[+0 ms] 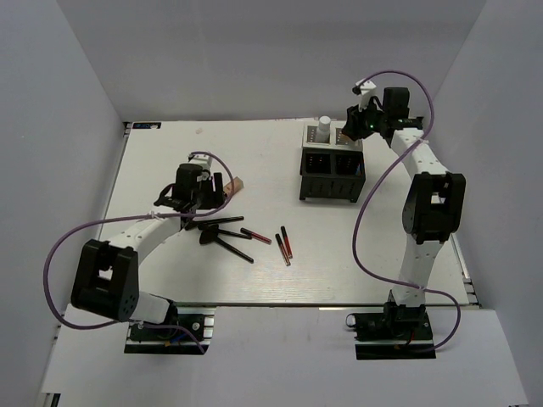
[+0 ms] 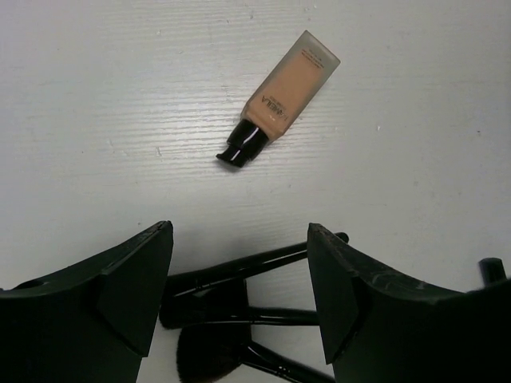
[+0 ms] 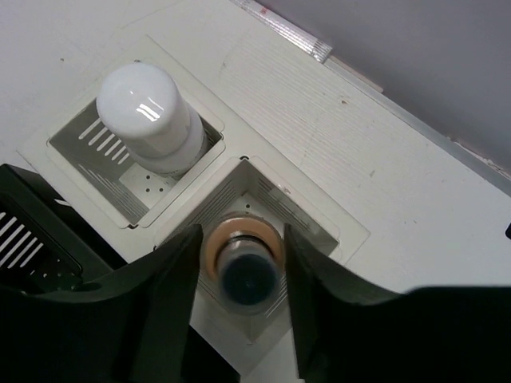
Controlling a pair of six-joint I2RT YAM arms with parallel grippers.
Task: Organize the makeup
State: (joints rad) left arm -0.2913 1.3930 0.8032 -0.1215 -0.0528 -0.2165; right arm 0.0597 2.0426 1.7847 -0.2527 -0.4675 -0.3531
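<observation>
A tan bottle point(image 2: 283, 104) with a dark cap lies on its side on the white table, just beyond my left gripper point(image 2: 239, 229). That gripper is open and hovers over several black brushes point(image 2: 239, 279), holding nothing. From above, the brushes point(image 1: 221, 233) lie beside thin red-black pencils point(image 1: 284, 246). My right gripper point(image 3: 242, 235) is opening around a second tan bottle point(image 3: 247, 267), upright, cap towards the camera, in a back compartment of the organizer box point(image 1: 333, 161). A white bottle point(image 3: 148, 112) stands in the compartment next to it.
The box point(image 3: 319, 215) stands at the back right of the table, near the rear edge. Grey walls enclose the table on three sides. The left arm's purple cable loops close above the lying bottle point(image 1: 236, 185).
</observation>
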